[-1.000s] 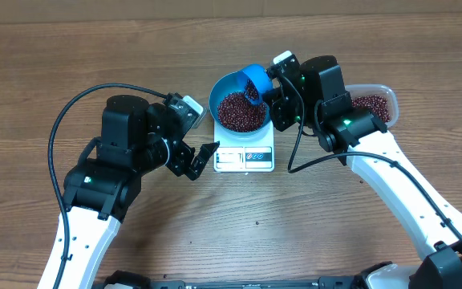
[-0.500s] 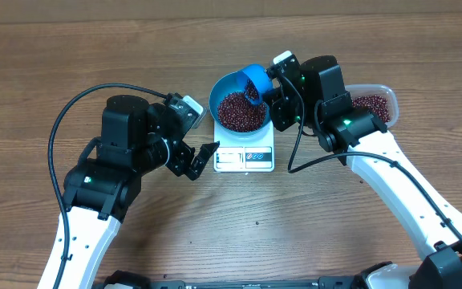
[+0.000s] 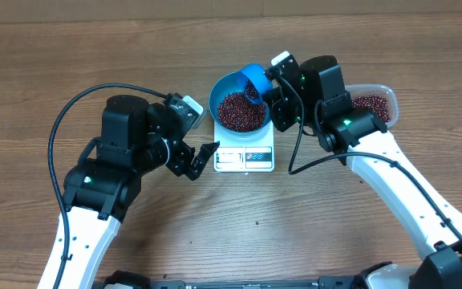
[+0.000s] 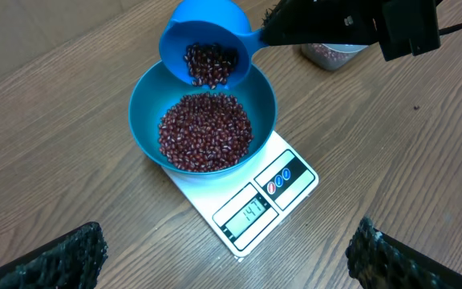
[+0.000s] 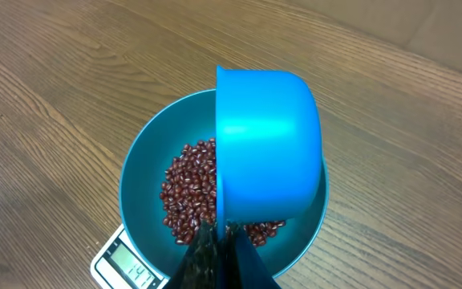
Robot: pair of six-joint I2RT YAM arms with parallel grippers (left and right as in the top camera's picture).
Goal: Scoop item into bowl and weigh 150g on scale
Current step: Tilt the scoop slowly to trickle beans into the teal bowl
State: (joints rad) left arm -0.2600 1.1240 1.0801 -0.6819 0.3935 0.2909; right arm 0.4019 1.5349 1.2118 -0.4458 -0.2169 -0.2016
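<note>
My right claw (image 5: 223, 255) is clamped narrow on the blue scoop (image 4: 207, 52) by its handle. I hold the scoop tipped over the far-right rim of the bowl (image 4: 147, 120) so the beans (image 4: 205, 132) trickle in rather than dump. A few sit at the scoop's lip. The bowl sits centred on the scale (image 4: 299, 172), toward the far edge of the surface (image 3: 239, 225). The display (image 4: 251, 213) seems to read 141, so I judge it just short of target. My left claw (image 3: 200, 159) hangs wide and empty beside the scale's near-left corner, giving its camera the readout. The tub (image 3: 379, 103) lies toward the surface's right edge.
</note>
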